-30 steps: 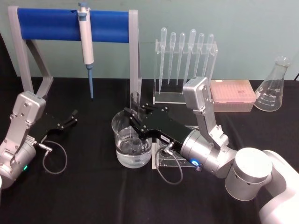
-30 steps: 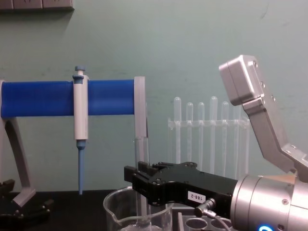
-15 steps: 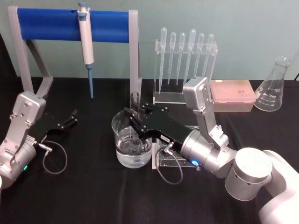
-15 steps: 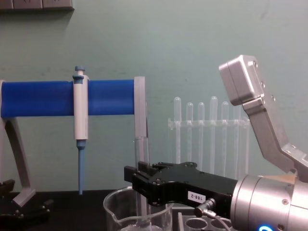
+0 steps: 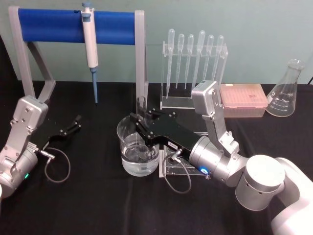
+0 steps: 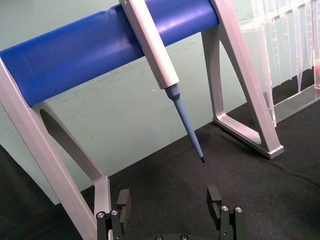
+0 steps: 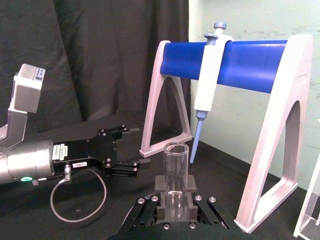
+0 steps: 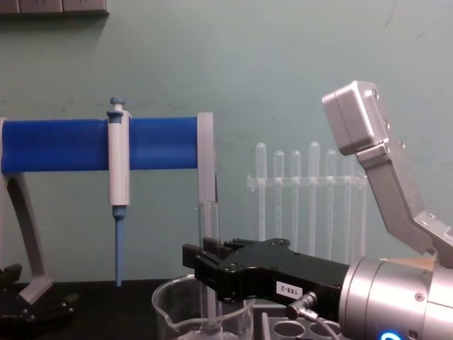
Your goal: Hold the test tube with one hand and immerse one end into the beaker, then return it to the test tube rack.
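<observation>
One right arm [image 5: 215, 157] stretched level — fingers [image 5: 138, 126] clamping test tube [image 7: 176, 170], in beaker [image 5: 131, 157].

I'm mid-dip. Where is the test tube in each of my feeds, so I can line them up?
Head view: test tube upright at centre, held by the right gripper, lower end inside the beaker.
Chest view: low centre, rising above that gripper.
Right wrist view: bottom centre, clamped between the fingers.
Left wrist view: the parked left gripper faces the blue bar instead.
Shared landmark: the pipettor hanging on that bar.
</observation>
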Tool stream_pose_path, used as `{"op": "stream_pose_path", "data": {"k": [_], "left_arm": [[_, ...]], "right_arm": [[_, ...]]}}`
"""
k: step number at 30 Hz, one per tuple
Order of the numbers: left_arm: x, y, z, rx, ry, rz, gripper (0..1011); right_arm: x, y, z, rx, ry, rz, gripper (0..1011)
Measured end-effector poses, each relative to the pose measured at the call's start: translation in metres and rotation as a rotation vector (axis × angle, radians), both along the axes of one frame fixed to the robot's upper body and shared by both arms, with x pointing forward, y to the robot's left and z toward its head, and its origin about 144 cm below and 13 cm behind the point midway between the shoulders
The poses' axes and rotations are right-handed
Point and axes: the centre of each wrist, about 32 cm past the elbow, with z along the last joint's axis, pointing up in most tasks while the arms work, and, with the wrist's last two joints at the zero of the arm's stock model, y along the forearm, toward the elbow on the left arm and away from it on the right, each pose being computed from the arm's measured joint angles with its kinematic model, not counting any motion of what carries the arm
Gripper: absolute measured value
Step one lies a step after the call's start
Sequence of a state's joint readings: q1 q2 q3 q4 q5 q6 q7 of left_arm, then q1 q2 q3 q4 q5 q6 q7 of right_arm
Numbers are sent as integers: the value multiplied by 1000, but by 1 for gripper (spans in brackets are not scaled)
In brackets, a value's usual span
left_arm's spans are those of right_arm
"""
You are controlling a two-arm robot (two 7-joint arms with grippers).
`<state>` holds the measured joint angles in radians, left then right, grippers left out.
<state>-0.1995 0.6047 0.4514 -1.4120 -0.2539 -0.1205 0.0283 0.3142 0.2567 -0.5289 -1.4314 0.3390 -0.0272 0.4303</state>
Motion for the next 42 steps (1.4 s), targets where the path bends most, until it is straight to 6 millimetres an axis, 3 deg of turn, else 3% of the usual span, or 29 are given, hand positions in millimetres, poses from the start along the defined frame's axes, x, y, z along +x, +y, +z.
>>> {"op": "stream_pose_path", "data": {"k": [42], "left_arm": [[0,0,0,0,0,0,1000]], "right_arm": [[0,0,0,0,0,0,226]]}}
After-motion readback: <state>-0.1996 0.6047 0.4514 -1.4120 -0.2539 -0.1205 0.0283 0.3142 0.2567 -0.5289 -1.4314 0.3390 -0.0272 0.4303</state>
